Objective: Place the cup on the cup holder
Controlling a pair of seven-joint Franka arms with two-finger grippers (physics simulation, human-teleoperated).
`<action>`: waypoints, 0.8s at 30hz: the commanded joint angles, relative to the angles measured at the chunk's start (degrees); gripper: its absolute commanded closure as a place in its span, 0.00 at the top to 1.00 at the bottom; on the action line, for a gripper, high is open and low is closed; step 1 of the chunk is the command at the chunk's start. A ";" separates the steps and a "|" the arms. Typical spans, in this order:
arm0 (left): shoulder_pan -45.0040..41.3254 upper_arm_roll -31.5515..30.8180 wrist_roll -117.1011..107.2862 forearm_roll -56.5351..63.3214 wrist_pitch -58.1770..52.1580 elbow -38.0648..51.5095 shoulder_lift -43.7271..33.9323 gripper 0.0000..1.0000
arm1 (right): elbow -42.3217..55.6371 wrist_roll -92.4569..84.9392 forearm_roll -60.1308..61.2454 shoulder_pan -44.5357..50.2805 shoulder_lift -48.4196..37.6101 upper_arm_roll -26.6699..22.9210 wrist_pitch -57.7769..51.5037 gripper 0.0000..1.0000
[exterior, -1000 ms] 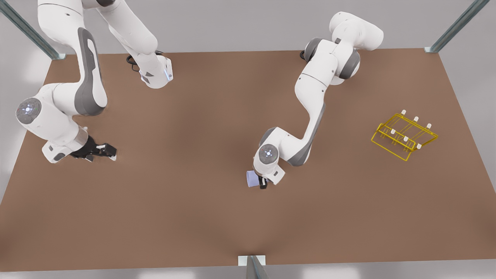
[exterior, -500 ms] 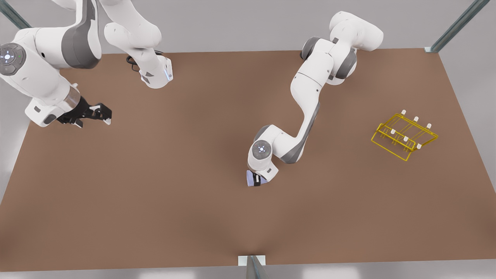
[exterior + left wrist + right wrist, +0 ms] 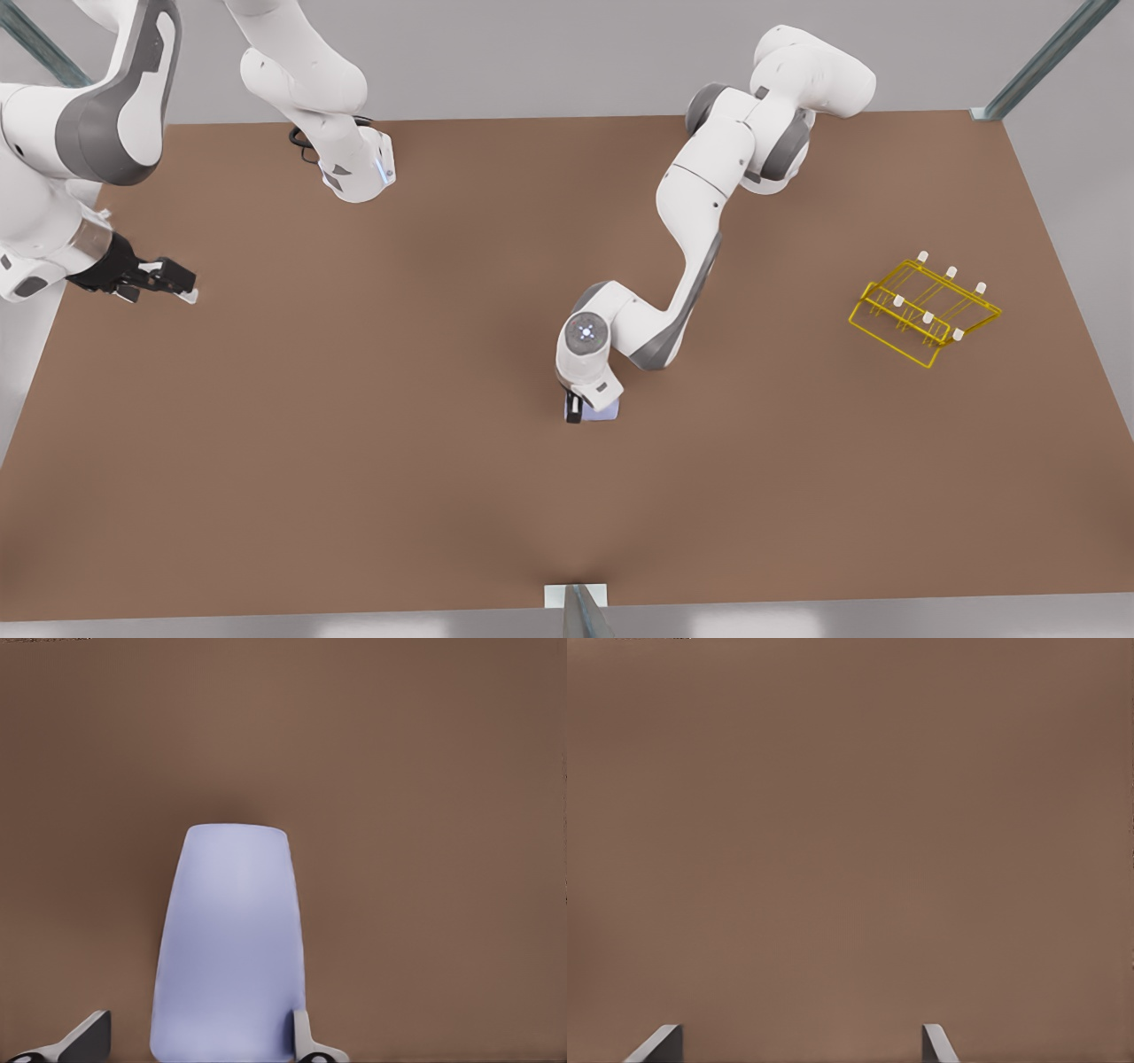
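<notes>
Left gripper: now swung over the cup, fingers apart astride it, nothing clamped; ready to close. Right gripper: open, empty, withdrawn toward nine o'clock.

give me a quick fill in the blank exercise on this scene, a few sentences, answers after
1. The left gripper has the ____ between its fingers.
2. The cup holder is a wire rack coloured ____.
3. The cup and the rack both rest on a ____ table.
4. The right gripper waits with its fingers ____.

Answers: cup; yellow; brown; open
</notes>
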 commanded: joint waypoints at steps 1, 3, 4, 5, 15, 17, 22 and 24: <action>-0.19 0.05 9.32 0.60 0.29 0.01 -0.10 1.00 | 0.37 -0.12 -0.30 6.66 1.40 1.22 3.25 1.00; -0.54 -0.04 11.43 1.39 0.29 0.09 -0.10 1.00 | 0.46 -0.12 -0.21 6.75 2.72 1.49 4.83 1.00; -0.72 -0.04 11.78 1.39 0.29 0.09 -0.10 1.00 | 0.46 -0.12 -0.47 7.89 2.72 1.40 5.01 1.00; -0.72 -0.04 12.14 1.39 0.29 0.18 -0.10 1.00 | 0.46 -0.12 -1.18 8.33 2.81 1.40 5.28 1.00; -0.36 0.40 15.56 1.48 1.08 0.80 0.69 1.00 | 0.46 -0.21 -1.26 8.68 3.60 1.40 5.98 1.00; -0.36 0.66 17.06 3.15 0.99 0.36 0.69 1.00 | 0.46 -0.21 -1.26 8.68 3.86 1.40 5.98 1.00; -0.28 0.66 19.34 3.15 1.08 0.62 1.66 1.00 | 0.46 -0.21 -1.35 8.59 3.86 1.40 5.89 1.00; -0.28 0.66 19.43 3.15 1.87 0.71 2.36 1.00 | 0.46 -0.21 -1.35 8.68 3.77 1.40 5.80 1.00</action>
